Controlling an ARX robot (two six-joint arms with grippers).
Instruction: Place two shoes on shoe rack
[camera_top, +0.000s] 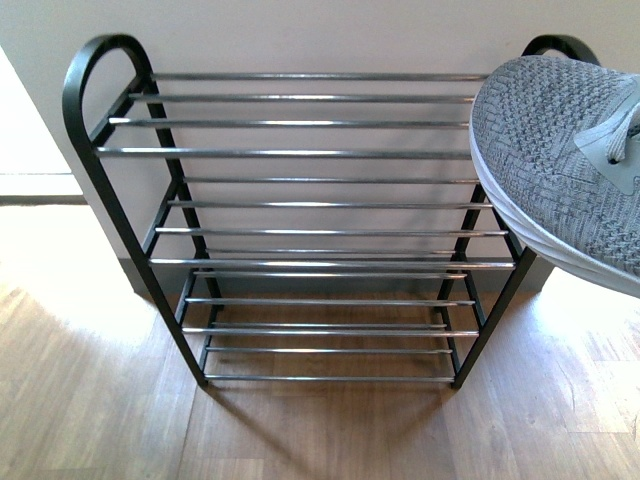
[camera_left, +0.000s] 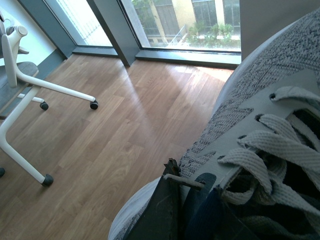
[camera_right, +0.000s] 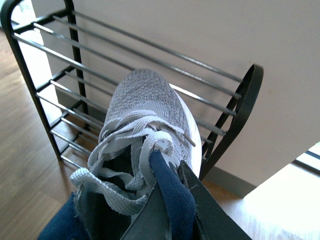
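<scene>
Your right gripper (camera_right: 172, 200) clamps one shoe (camera_top: 570, 150) by its tongue, sole down, likely for a flat landing, toe over the shoe rack (camera_top: 300, 152) at 3 o'clock. Your left gripper (camera_left: 185, 202) likewise grips the other shoe (camera_left: 260, 95).

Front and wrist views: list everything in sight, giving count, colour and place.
Shoe rack: one, black frame, chrome rods, on the floor against the wall.
First sneaker: one, light grey, white sole, aloft at the rack's right end.
Second sneaker: one, light grey, above the floor.
Chair: one, white, black casters, near the windows.
Floor: light wood.
Wall: white, behind the rack.
Windows: dark-framed, far side.
Right pincer: dark, gripping first sneaker's tongue.
Left pincer: dark, gripping second sneaker.
</scene>
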